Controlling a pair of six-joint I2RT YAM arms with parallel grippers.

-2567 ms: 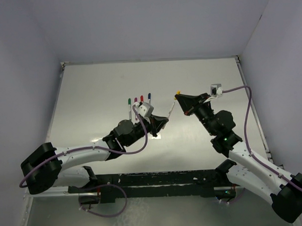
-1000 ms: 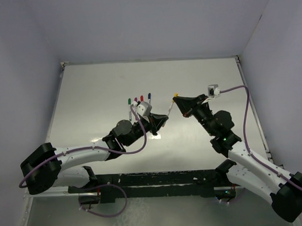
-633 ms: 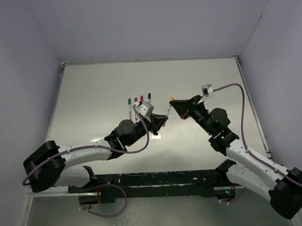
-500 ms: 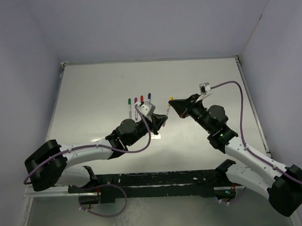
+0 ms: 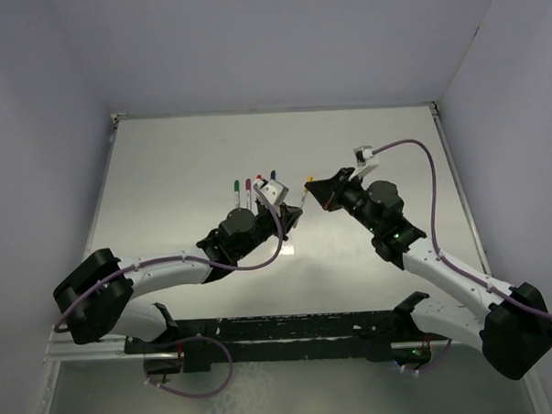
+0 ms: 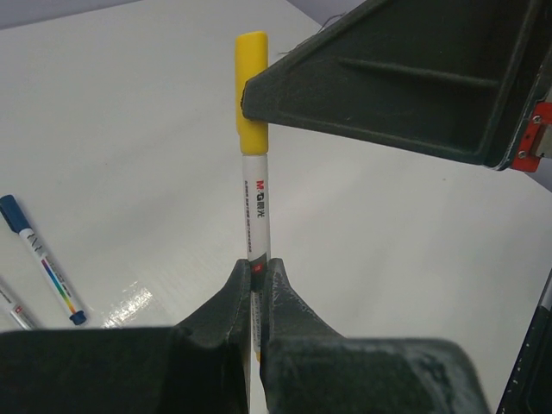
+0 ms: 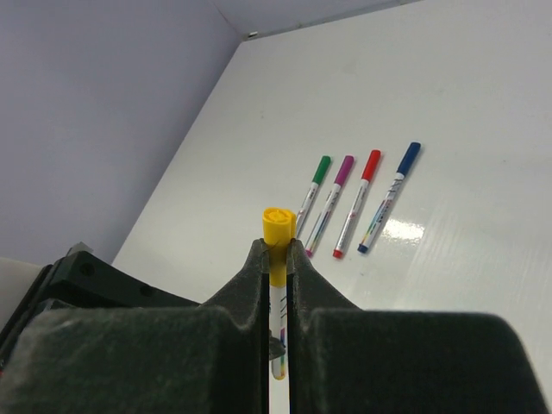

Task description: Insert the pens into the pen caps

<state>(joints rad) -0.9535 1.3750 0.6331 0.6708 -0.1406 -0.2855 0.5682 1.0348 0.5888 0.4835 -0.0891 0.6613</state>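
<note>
A white pen (image 6: 256, 207) stands between the two grippers, its tip end inside a yellow pen cap (image 6: 251, 86). My left gripper (image 6: 256, 274) is shut on the pen's lower barrel. My right gripper (image 7: 277, 253) is shut on the yellow cap (image 7: 279, 231), and the barrel (image 7: 278, 336) runs down between its fingers. In the top view, the left gripper (image 5: 296, 212) and right gripper (image 5: 313, 185) meet tip to tip over the table's middle, with the pen (image 5: 304, 196) between them.
Several capped pens lie side by side on the table (image 5: 165, 175): green (image 5: 236, 192), magenta (image 5: 248, 189), red (image 5: 259, 180) and blue (image 5: 273, 176), just beyond the left wrist. In the right wrist view they show as green (image 7: 316, 185), magenta (image 7: 335, 191), red (image 7: 360, 200) and blue (image 7: 391, 205).
The right gripper has swung left with the yellow cap towards the left gripper's pen. The cap now sits over the pen's end. The left arm has edged down a little.
</note>
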